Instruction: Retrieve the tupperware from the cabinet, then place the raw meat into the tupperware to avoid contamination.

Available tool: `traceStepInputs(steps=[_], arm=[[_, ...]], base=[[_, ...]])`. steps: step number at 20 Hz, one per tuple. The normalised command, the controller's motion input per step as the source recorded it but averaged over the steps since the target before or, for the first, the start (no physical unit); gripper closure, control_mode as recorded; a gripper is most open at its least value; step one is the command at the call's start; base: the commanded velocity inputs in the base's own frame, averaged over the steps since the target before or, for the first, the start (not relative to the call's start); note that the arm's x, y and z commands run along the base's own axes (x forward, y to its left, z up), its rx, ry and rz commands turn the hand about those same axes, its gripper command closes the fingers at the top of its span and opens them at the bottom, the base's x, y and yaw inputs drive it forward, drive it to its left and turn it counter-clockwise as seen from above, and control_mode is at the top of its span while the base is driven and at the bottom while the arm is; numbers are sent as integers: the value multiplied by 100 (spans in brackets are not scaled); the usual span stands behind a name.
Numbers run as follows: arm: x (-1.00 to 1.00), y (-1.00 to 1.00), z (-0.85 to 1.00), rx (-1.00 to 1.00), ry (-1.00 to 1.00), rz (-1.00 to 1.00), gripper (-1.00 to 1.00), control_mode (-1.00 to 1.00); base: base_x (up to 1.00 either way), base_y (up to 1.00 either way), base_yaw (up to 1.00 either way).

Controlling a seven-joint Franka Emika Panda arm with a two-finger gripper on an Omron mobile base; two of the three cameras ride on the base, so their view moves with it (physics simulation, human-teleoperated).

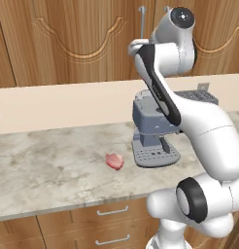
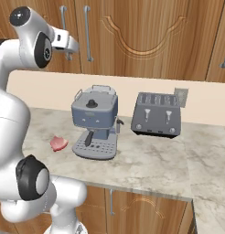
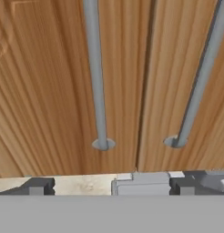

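Step in hand, as I judge it: open the cabinet point(image 2: 132, 39) to reach the tupperware, which must be behind the shut doors; not visible, so can't say which shelf. Doors are closed, directly ahead of the gripper point(image 2: 71, 47), which is raised to upper-cab height and pointing at the door faces. Counter point(image 1: 48, 168) sits well below the gripper; coffee machine point(image 2: 95, 121) below and slightly ahead, toaster point(image 2: 156, 114) below and off to the gripper's right. Raw meat point(image 1: 114, 161) lies on the counter, well below the gripper, near the machine's drip tray, untouched. In the hand view two vertical bar handles flank the door seam: left handle point(image 3: 96, 77) and right handle point(image 3: 200, 77), both ahead of the fingertips point(image 3: 37, 186), lower mounts just above them. Jaws are spread fully wide, nothing between them. To do it well: pick one handle only, centre it betw. the fingers, approx. mid-bar rather than at the mount, so the pull has leverage and won't slip off the end. Keep jaws horiz. across the vertical bar. Advance straight, close, then pull along the door's arc, not straight back. Risk: straddling the seam and catching both bars, or wrist hitting the door face.
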Motion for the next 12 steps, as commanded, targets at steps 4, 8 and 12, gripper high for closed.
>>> traceStepInputs(steps=[4,8,12], arm=[[33,18,0,-2,-5,0,-100,-100],[49,3,-1,0,-4,1,-100,-100],[48,0,0,0,-2,2,-100,-100]], base=[[0,0,0],[0,0,0],[0,0,0]])
